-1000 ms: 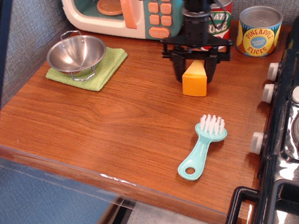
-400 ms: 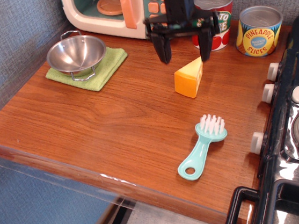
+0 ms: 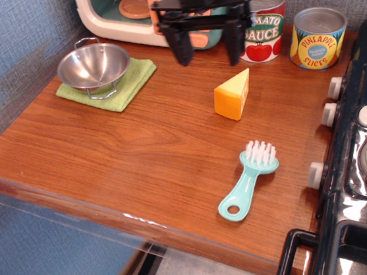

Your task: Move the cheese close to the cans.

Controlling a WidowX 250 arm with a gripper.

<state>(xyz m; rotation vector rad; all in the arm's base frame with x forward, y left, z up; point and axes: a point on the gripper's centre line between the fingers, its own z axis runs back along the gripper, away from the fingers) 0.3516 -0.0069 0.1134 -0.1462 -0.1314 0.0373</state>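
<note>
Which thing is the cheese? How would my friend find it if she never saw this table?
Start at the wooden table and find the two tins at the back, the Tomato Sauce can and the Pineapple Slices can. Just in front of them, lying alone on the wood, is the cheese. It is the only wedge shape: pale yellow with an orange face.
</note>
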